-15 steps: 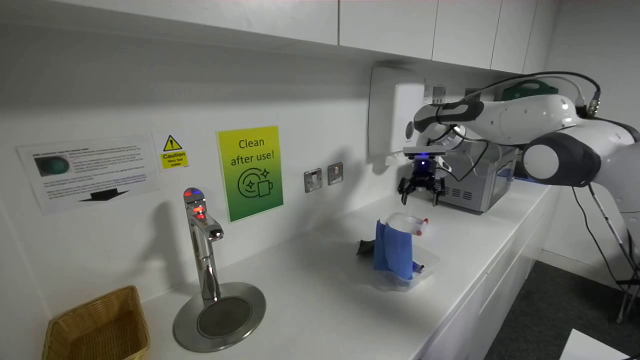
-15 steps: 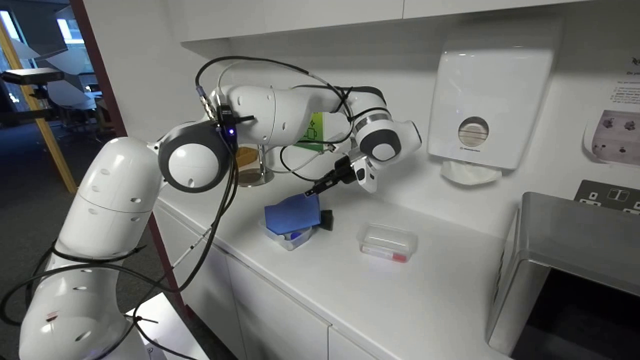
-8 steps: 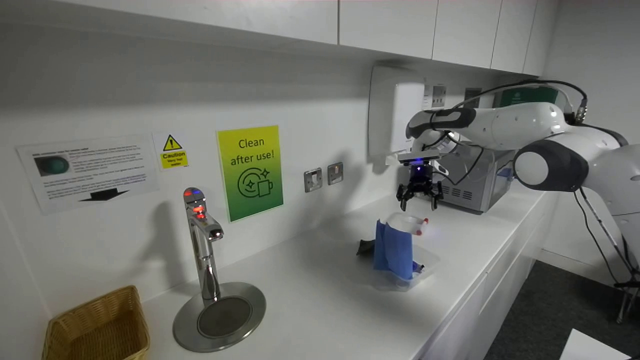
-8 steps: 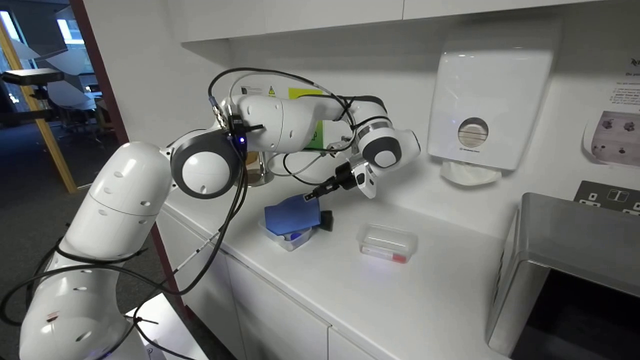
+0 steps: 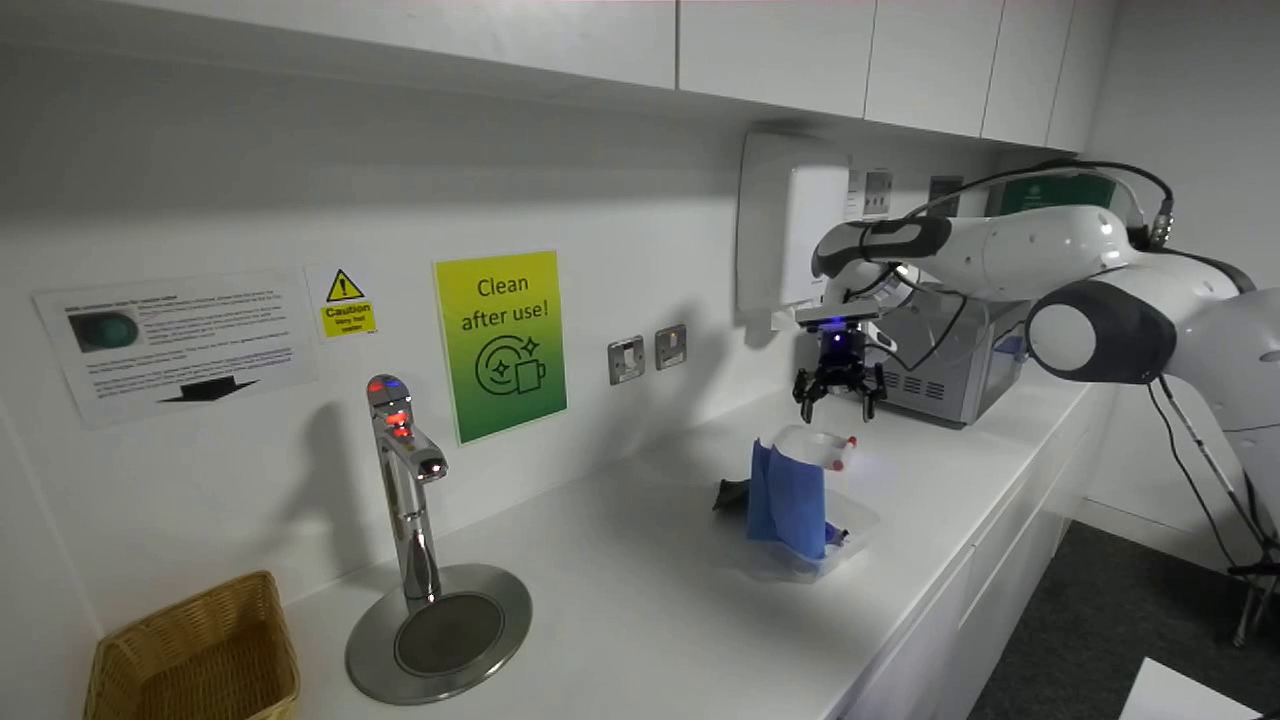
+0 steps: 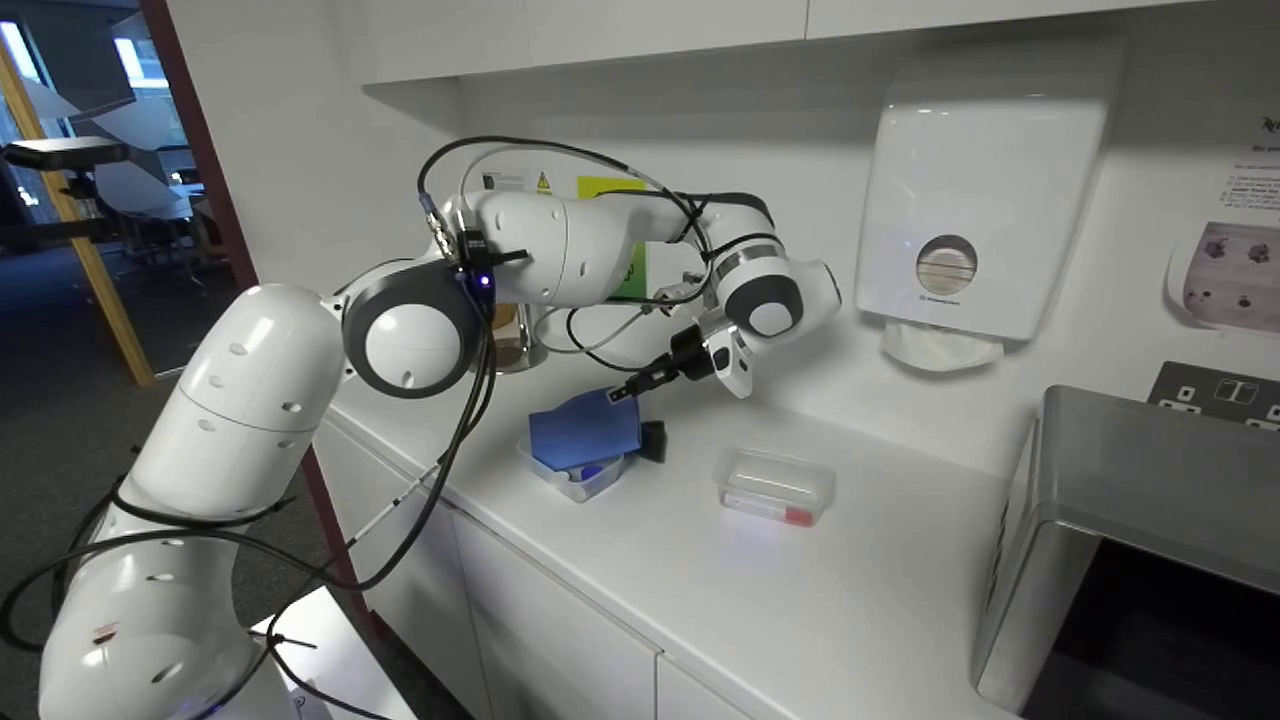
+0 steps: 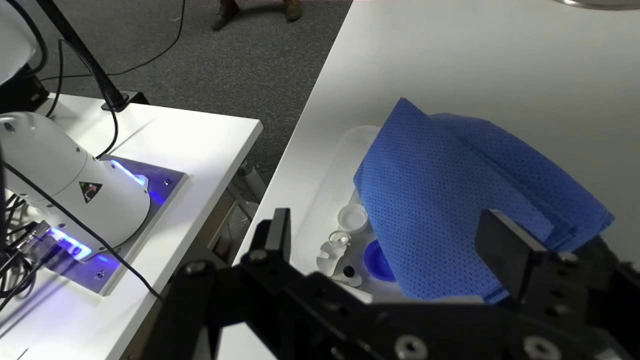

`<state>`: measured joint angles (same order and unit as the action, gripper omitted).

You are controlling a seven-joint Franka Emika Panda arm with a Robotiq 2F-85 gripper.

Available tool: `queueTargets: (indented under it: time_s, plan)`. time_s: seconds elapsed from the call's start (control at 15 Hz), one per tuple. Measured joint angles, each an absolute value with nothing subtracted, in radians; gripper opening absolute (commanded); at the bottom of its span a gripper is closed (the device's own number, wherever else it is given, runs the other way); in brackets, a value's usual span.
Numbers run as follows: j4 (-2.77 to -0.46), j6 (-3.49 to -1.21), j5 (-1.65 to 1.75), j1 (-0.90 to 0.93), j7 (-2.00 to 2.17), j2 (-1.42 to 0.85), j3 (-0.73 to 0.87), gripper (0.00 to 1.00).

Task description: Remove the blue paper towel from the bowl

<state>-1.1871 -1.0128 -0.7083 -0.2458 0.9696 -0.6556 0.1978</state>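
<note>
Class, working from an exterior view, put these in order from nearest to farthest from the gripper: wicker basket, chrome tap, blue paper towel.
Ranked from the gripper in an exterior view:
1. Blue paper towel: just below it, slightly left in the picture.
2. Chrome tap: well off to the left.
3. Wicker basket: farthest left, in the bottom corner.

White counter (image 6: 880, 590) with bowl (image 6: 585, 488), clear tub (image 6: 775, 476), basket (image 5: 205, 645), grey appliance (image 6: 1150, 470).

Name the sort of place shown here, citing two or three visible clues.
Probably a shared kitchenette: there is a chrome tap, a paper towel dispenser and a "Clean after use!" poster.
</note>
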Motion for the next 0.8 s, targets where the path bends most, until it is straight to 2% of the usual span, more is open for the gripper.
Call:
queueTargets:
  time_s: [0.8]
  plan:
    - [-1.191,-1.228,-0.685,-0.17,1.085,-0.698,0.195,1.0]
